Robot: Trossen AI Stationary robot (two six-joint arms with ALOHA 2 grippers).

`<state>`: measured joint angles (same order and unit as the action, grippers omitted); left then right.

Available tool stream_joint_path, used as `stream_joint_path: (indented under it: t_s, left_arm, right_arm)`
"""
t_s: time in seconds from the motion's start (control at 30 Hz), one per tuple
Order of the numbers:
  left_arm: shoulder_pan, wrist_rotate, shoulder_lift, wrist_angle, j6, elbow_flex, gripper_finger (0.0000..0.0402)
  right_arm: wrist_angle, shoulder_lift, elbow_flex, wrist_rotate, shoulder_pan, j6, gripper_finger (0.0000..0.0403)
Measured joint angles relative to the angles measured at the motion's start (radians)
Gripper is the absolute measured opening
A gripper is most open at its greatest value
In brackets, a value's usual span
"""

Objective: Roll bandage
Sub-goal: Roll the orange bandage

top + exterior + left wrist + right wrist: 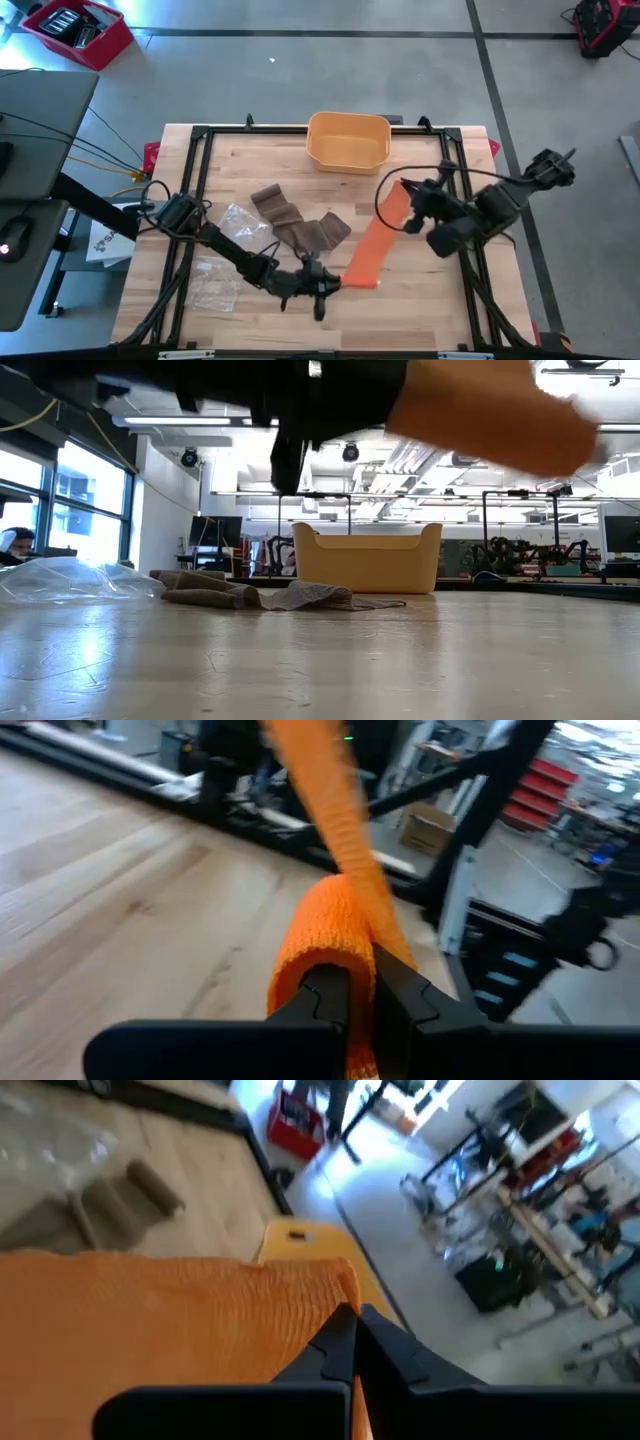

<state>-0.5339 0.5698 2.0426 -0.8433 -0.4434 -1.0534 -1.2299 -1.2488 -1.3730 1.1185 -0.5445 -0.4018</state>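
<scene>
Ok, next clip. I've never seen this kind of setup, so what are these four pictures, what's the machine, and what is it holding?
It is a robot with two dark arms at a wooden table. One picture looks straight down on it, one looks level across the tabletop, and the other two come from a camera on each wrist. The left hand is shut on the rolled end of an orange bandage; its wrist view shows the roll between the fingers. The right hand is shut on the strip's other end, which is held off the table. Also on the table are a yellow bin, a brown bandage lying loose, and clear plastic wrappers.
</scene>
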Motion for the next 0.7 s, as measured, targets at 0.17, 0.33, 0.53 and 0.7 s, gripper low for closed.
stream_joint_path:
  t_s: [0.17, 0.33, 0.53, 0.7]
  left_arm:
    - [-0.031, -0.110, 0.000, 0.000, 0.056, -0.068, 0.0012]
    - [-0.073, -0.082, 0.000, 0.000, 0.161, -0.116, 0.0012]
    - [-0.094, -0.066, -0.001, -0.017, 0.233, -0.150, 0.0012]
    - [-0.090, -0.066, -0.001, -0.101, 0.288, -0.152, 0.0012]
  right_arm:
    - [0.124, 0.000, 0.157, -0.112, 0.066, 0.051, 0.0000]
    - [0.534, 0.000, 0.409, -0.277, 0.069, 0.203, 0.0000]
    - [1.018, -0.002, 0.716, -0.459, 0.069, 0.243, 0.0000]
    - [1.129, -0.001, 0.837, -0.589, 0.080, 0.134, 0.0028]
